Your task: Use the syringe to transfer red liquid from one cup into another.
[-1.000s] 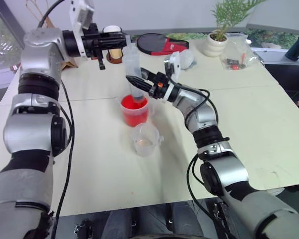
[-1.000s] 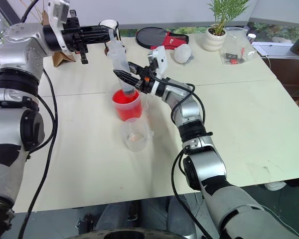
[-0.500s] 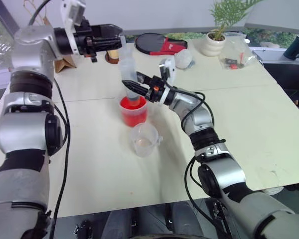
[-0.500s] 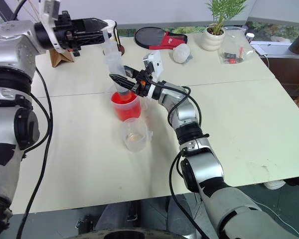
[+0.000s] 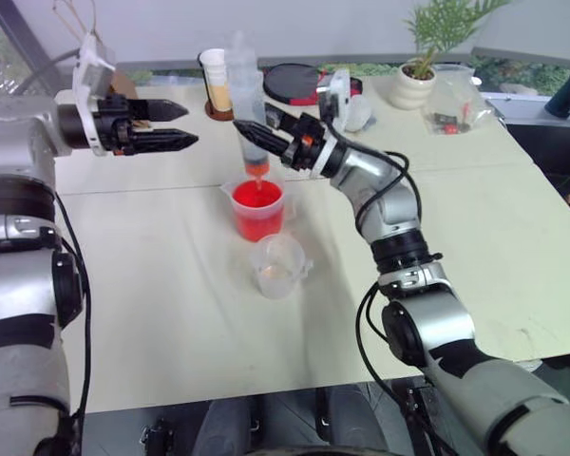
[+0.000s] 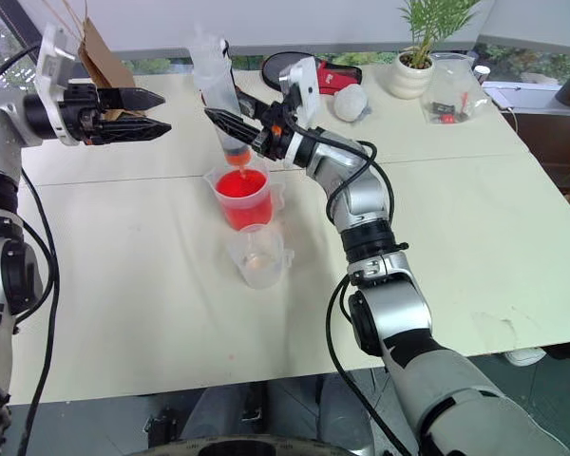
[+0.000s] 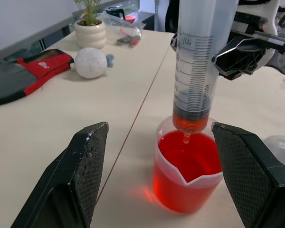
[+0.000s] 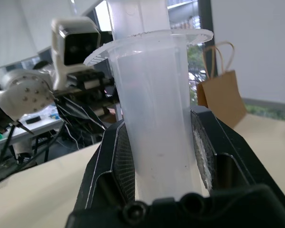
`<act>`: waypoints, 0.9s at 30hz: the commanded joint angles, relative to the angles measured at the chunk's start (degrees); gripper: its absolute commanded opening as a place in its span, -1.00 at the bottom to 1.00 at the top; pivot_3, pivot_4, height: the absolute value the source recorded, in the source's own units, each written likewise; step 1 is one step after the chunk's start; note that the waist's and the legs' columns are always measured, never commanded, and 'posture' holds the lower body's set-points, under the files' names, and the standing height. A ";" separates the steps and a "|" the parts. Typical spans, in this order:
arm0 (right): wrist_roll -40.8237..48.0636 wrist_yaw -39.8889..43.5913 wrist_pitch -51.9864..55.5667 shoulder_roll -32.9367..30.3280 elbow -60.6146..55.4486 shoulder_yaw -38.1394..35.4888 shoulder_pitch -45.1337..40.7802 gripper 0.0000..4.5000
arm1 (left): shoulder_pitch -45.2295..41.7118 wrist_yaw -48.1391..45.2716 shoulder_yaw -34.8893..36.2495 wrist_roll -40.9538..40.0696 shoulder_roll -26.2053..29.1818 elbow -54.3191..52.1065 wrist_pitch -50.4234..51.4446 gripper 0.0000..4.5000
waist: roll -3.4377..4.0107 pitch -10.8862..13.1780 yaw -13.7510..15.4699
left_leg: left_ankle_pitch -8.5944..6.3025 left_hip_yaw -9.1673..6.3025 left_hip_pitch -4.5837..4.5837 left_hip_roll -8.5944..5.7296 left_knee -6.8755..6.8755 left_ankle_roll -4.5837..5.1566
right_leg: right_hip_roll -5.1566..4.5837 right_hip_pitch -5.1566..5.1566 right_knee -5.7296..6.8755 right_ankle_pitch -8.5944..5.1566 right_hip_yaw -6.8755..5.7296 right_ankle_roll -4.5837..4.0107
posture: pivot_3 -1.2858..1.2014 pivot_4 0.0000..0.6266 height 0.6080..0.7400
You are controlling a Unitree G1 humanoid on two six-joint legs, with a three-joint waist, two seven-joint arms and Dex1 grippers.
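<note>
Your right gripper [image 5: 252, 136] is clamped around the syringe [image 5: 248, 109], held upright with its tip just above the larger cup [image 5: 257, 209] of red liquid [image 7: 190, 161]. Your left gripper [image 5: 176, 126] hangs spread wide and empty, apart from it. Expect a stiff, smooth, slippery barrel: grip mid-barrel, firmly, and keep it vertical over the smaller cup [image 5: 278, 267]

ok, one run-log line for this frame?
right gripper: shut on syringe | tip above larger cup of red liquid | left gripper: open, apart | smaller cup: not filled
</note>
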 commanded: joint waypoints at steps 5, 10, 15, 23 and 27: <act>1.96 -0.58 0.59 -0.78 -2.71 -1.37 -1.51 -0.39 | 4.85 5.07 5.98 -4.31 1.52 -7.73 3.42 0.59 | 0.01 0.00 -0.16 | 0.00 -0.01 0.02 0.03 -0.01 0.00 | 0.01 -0.03 0.08 0.00 0.00 0.00 | 0.03 -0.52 1.00; 4.06 -1.61 3.90 -2.26 -4.14 -2.89 -3.55 -0.39 | 8.68 8.25 7.68 -6.52 0.21 -11.62 4.85 0.59 | 0.00 0.00 0.00 | 0.00 -0.03 0.01 0.01 0.02 0.00 | 0.00 -0.02 0.10 0.00 0.00 0.00 | 0.03 -0.52 1.00; 11.88 -4.36 17.56 -6.66 -17.90 -5.93 -4.27 -0.39 | 10.19 9.86 7.41 -7.07 -1.31 -12.94 4.26 0.59 | 0.01 0.01 0.20 | 0.00 -0.06 -0.01 0.01 0.03 0.00 | -0.02 -0.02 0.10 0.00 0.00 0.00 | 0.03 -0.52 1.00; 23.35 -14.73 36.13 -11.45 -45.48 -7.38 9.28 -0.39 | 9.93 10.25 6.59 -7.12 -3.72 -11.37 2.73 0.59 | -0.06 -0.04 0.24 | -0.02 -0.05 0.01 0.02 0.02 0.03 | -0.02 0.01 0.08 0.00 0.00 0.00 | 0.03 -0.52 1.00; 24.33 -18.52 37.27 -9.85 -52.14 -5.16 17.39 -0.39 | 8.04 9.23 5.25 -6.33 -4.98 -9.92 1.91 0.59 | -0.07 -0.04 0.47 | -0.03 0.06 0.01 0.01 0.08 0.05 | -0.03 0.01 0.07 0.00 0.01 0.00 | 0.03 -0.52 1.00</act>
